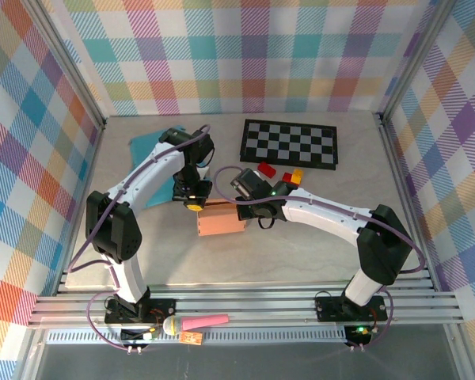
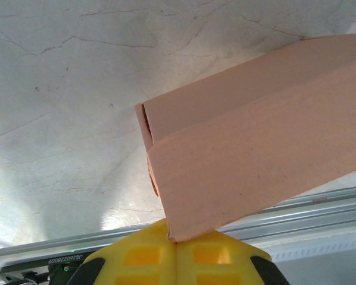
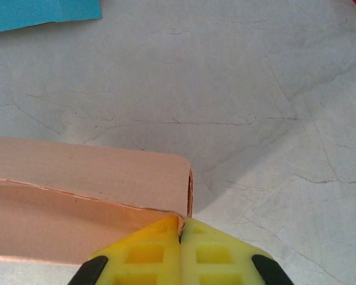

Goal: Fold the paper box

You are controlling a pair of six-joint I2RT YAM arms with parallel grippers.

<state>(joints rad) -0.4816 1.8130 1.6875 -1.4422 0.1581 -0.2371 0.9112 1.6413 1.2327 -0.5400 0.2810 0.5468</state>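
The paper box (image 1: pixel 222 223) is a salmon-pink cardboard shape held up above the middle of the table. My left gripper (image 1: pixel 195 203) sits at its far left corner. In the left wrist view the yellow fingertips (image 2: pixel 177 237) are shut, and the corner of the box (image 2: pixel 255 154) meets the seam between them. My right gripper (image 1: pixel 244 207) is at the box's far right end. In the right wrist view it (image 3: pixel 181 224) is shut, with the edge of a box wall (image 3: pixel 77 178) pinched between the tips.
A checkerboard (image 1: pixel 290 143) lies at the back right, with red (image 1: pixel 265 169) and yellow (image 1: pixel 297 176) bricks in front of it. A blue sheet (image 1: pixel 146 146) lies at the back left. A pink object (image 1: pixel 206 321) rests on the near metal rails.
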